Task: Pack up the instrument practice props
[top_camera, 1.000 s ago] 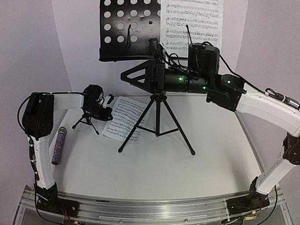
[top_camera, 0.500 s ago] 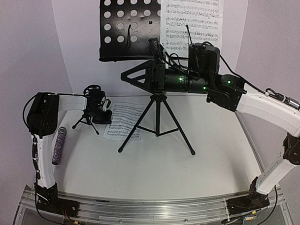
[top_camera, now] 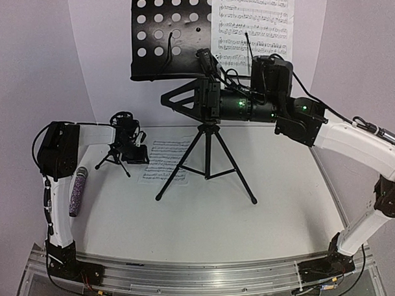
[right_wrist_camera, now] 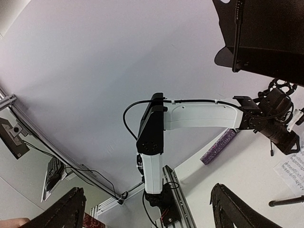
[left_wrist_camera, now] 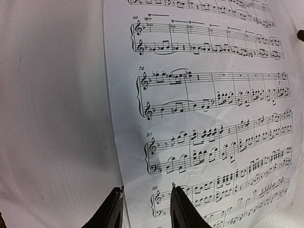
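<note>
A white sheet-music page (top_camera: 164, 159) lies on the table, and its left edge (left_wrist_camera: 199, 118) runs between the fingers of my left gripper (left_wrist_camera: 146, 205). The jaws stand a little apart just above the page. The small black mic stand (top_camera: 109, 159) is right behind my left gripper (top_camera: 138, 155). Near the table's left edge lies the purple glitter microphone (top_camera: 77, 192). The tall black music stand (top_camera: 171, 35) holds another sheet-music page (top_camera: 255, 22). My right gripper (top_camera: 176, 100) hovers wide open beside the stand's post, with nothing between its fingers (right_wrist_camera: 232, 209).
The music stand's tripod legs (top_camera: 234, 166) spread over the table's middle. In the right wrist view I see the left arm (right_wrist_camera: 190, 116), the microphone (right_wrist_camera: 218, 147) and the stand's desk (right_wrist_camera: 270, 33) overhead. The metal rail (top_camera: 202, 278) runs along the near edge.
My left gripper moved down and turned, shifting the table page with it, and its jaws have now parted. The right arm drifted slightly to the right.
</note>
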